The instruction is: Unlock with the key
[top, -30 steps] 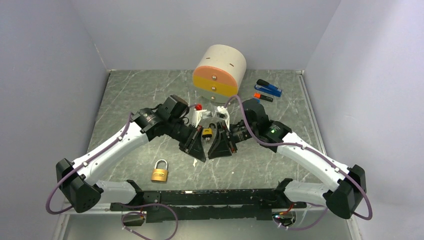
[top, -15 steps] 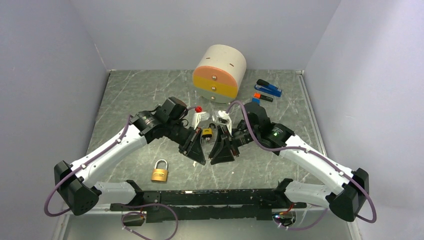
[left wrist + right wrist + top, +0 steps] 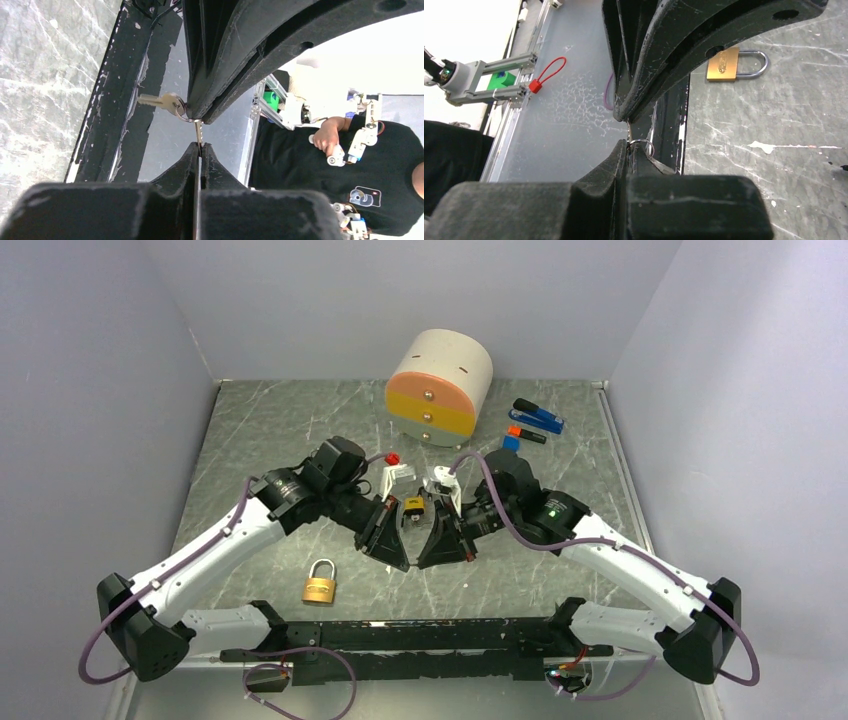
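My left gripper [image 3: 200,148]: clamped on thin silver key [image 3: 198,132].
My right gripper [image 3: 628,141]: pinching the same key, opposite end.
Key position: aloft, to the right of brass padlock [image 3: 320,586].
Risk: my opposed pulls could twist it loose.

Top camera: high behind the arm bases, angled down and forward, taking in the whole desk [image 3: 260,430]. Each wrist camera sits close behind its own fingers, the left tool [image 3: 200,146] and the right tool [image 3: 628,144], facing the black rail [image 3: 420,632] at the near edge. Both wrist views share the key [image 3: 198,134] at the tool tips. Top and right-wrist views share the brass padlock [image 3: 320,583].
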You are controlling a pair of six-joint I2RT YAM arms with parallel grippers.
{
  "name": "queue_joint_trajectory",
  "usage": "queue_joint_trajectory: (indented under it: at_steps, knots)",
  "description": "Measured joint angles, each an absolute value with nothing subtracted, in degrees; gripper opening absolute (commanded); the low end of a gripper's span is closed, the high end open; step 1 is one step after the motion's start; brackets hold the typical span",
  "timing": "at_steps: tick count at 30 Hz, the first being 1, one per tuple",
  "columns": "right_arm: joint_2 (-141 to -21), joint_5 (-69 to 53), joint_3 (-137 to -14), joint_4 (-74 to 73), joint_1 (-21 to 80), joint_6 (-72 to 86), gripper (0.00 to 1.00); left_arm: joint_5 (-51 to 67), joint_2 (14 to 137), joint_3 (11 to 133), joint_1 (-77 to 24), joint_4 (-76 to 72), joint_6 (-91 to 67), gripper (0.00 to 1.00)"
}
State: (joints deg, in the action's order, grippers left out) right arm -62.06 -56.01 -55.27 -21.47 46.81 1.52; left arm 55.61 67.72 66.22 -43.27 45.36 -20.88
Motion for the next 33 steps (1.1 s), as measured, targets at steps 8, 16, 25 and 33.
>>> queue_joint_trajectory:
  at_steps: [8,16,25,33]
  knots:
    - [-60.86,-54.19,-53.17,-16.69,45.69,6.85,0.00,51.96,63.07,66.15,-43.29,41.47,-23.35,0.79]
    - [-58.26,-50.46,-48.75,-8.29,39.18,16.58,0.00,36.03,52.86,59.40,-43.33,26.09,-32.97,0.81]
    - [-57.49,-49.98,-48.16,3.55,36.60,27.79,0.00,27.03,53.30,50.43,-43.33,5.96,-44.29,0.54]
    - [-57.41,-50.02,-48.01,6.98,35.62,32.10,0.00,27.38,54.48,51.16,-43.24,1.50,-46.11,0.11]
